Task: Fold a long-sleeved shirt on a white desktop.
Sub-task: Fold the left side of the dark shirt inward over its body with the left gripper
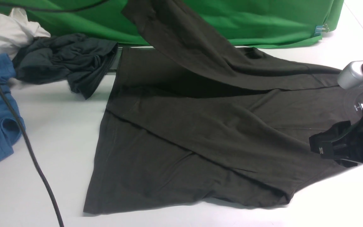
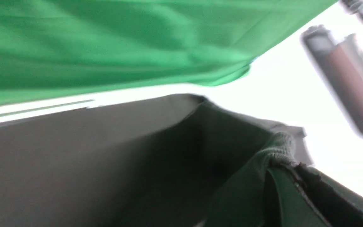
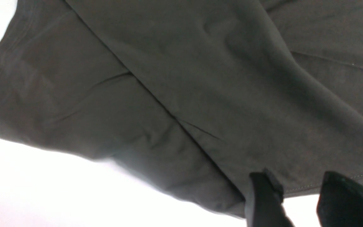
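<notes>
- The left gripper [image 2: 295, 171] is pinching the ribbed cuff [image 2: 280, 148] of the long-sleeved shirt [image 1: 200, 126]. Its jaws are pressed together, and that sleeve is hanging in the air over the far side.
- The right gripper [image 1: 321, 145] is hovering spread over the near-right shoulder, gripping nothing.
- Risk: the bite on the cuff is looking thin — likely slipping mid-swing and dropping the sleeve crooked.
- Risk: nothing is pinning the body, so the sleeve's pull is likely dragging the shoulder and disturbing the near sleeve lying across the chest.
- Risk: a sleeve swinging left is liable to be snagging the charcoal garment [image 1: 65, 60].
- The shirt is lying on the white desktop [image 1: 68, 132], centre-right — long axis running left–right, hem pointing left, neck label [image 1: 359, 106] right.
</notes>
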